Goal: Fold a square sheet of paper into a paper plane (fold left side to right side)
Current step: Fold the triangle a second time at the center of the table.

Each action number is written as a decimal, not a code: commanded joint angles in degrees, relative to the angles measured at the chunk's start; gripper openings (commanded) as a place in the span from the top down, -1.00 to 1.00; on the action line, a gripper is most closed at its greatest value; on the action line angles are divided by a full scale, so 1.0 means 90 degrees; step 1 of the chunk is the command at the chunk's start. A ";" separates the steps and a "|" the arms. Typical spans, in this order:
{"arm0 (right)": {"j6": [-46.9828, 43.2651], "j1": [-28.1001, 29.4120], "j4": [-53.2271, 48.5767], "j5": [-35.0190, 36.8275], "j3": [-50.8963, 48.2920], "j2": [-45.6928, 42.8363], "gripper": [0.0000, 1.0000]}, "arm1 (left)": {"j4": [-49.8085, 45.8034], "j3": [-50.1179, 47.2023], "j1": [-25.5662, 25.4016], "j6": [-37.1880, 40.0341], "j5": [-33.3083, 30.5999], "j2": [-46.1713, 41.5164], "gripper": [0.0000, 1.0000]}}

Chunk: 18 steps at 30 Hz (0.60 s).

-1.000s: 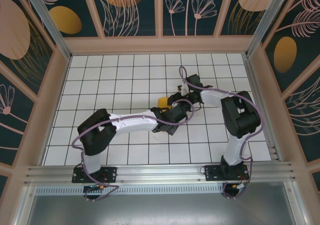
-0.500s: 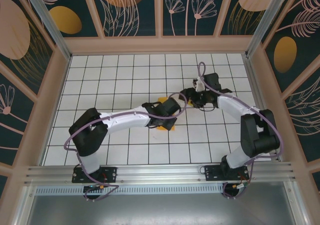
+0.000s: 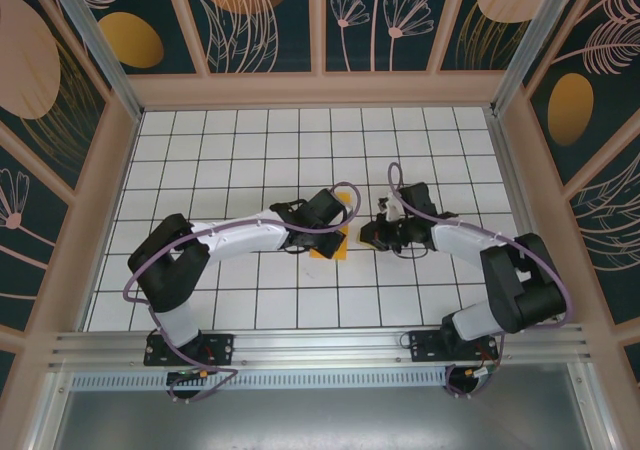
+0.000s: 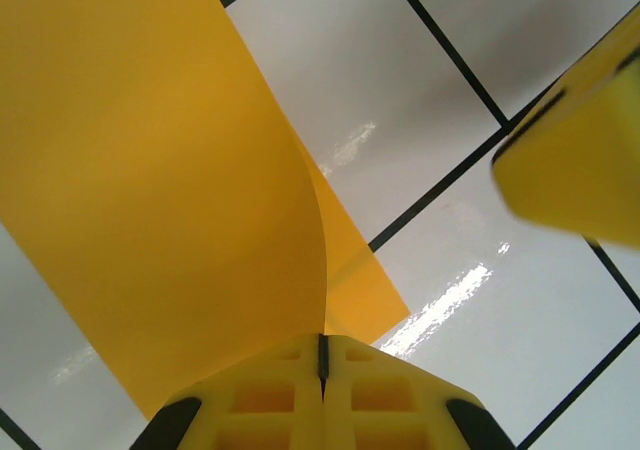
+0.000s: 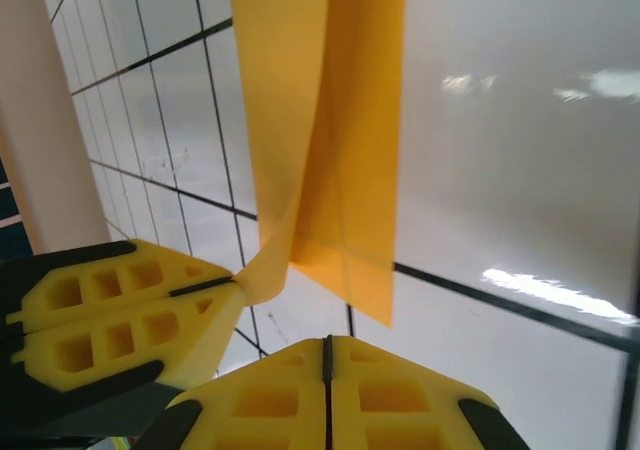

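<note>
Paper sheet [image 4: 150, 170] pinched by left pincer [image 4: 322, 342] over tiled table [image 4: 430, 90], right pincer [image 5: 326, 345] closed empty just beside.

Left end effector [image 4: 322, 342] faces right end effector [image 5: 326, 342], both closed

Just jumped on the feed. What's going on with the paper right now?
The left gripper is shut on an edge of the orange-yellow paper and holds that side up, so the sheet curls over the white grid table, mid-fold. The right gripper sits close beside it with its fingers shut, apparently not gripping the paper. There is no plane shape yet.
</note>
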 commanded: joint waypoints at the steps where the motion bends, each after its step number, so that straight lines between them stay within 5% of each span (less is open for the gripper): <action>1: 0.0297 0.0370 0.0564 0.0101 0.0013 0.0210 0.87 | 0.0253 -0.0082 0.0105 0.0184 0.0214 -0.0244 0.87; 18: 0.0525 0.0878 0.0469 0.0749 0.0328 0.1033 0.89 | 0.0157 -0.0092 0.0178 0.0246 0.0091 -0.0102 0.87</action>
